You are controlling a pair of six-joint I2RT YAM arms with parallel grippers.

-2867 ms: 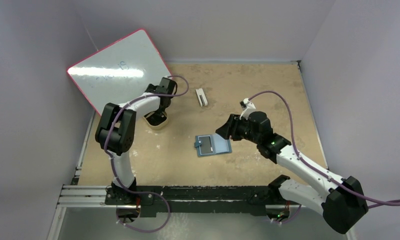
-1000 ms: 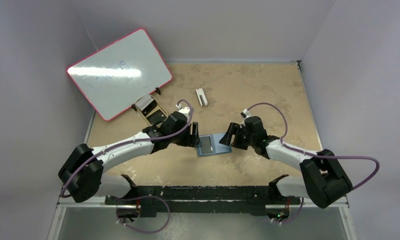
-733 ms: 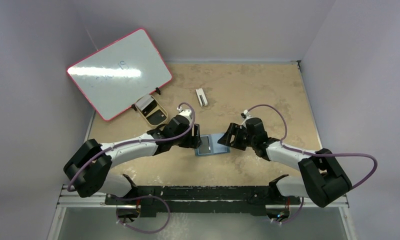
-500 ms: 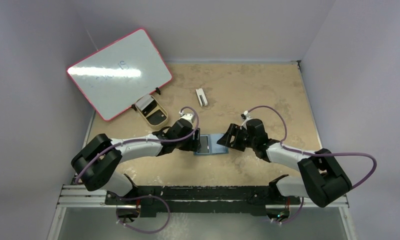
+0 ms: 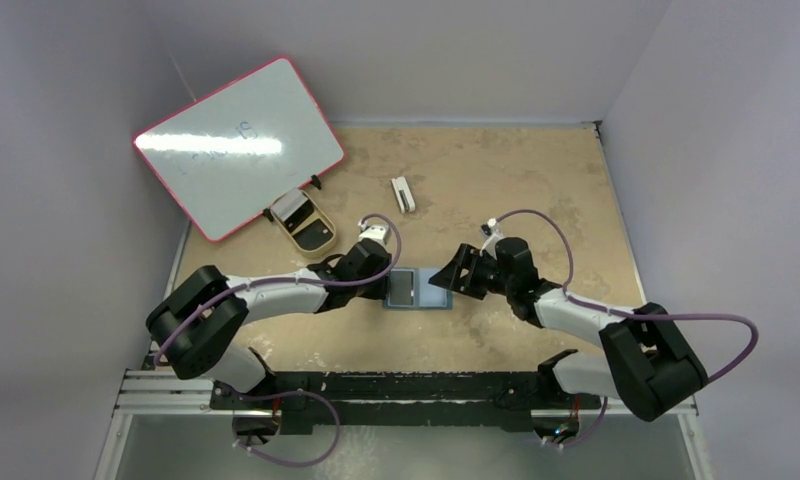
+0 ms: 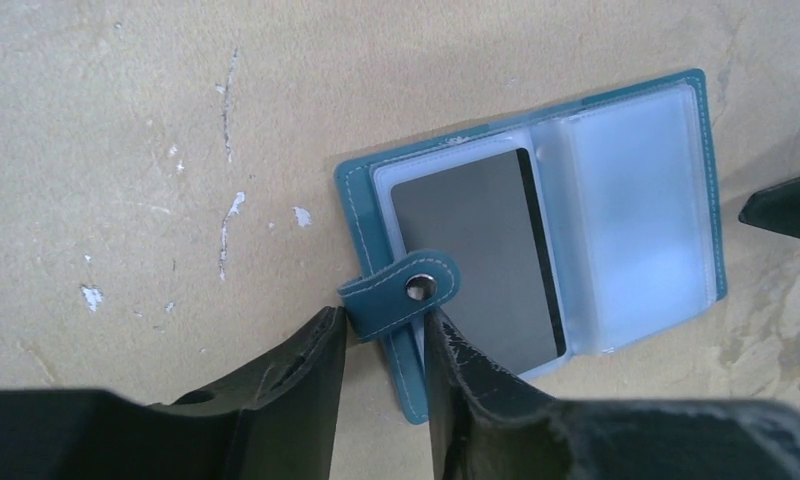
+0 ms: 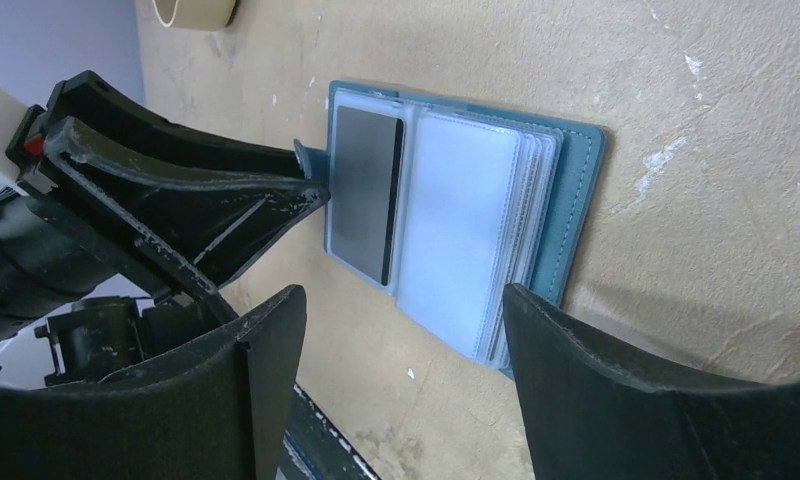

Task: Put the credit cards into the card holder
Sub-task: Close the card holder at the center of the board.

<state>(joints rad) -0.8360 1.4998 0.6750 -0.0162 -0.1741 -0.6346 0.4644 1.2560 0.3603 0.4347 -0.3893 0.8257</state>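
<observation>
The teal card holder (image 5: 438, 298) lies open on the table, with clear pockets showing. A dark credit card (image 6: 476, 250) sits in its left pocket. In the left wrist view my left gripper (image 6: 384, 322) has its jaws nearly shut around the holder's left edge (image 6: 361, 200) and the snap strap (image 6: 401, 295). My right gripper (image 7: 404, 300) is open and empty, hovering low at the holder's right side (image 7: 576, 190). From above, the left gripper (image 5: 388, 285) and the right gripper (image 5: 448, 280) flank the holder. Two more cards, one light (image 5: 294, 208) and one dark (image 5: 316, 235), lie in the tan tray.
The tan tray (image 5: 282, 228) stands at the back left, just in front of a pink-edged whiteboard (image 5: 238, 145). A small white block (image 5: 404, 194) lies behind the holder. Grey walls close in the table on three sides.
My left arm came from the tray to the holder's left edge and dropped low. My right gripper lowered beside the holder's right edge. The holder shifted slightly left.
</observation>
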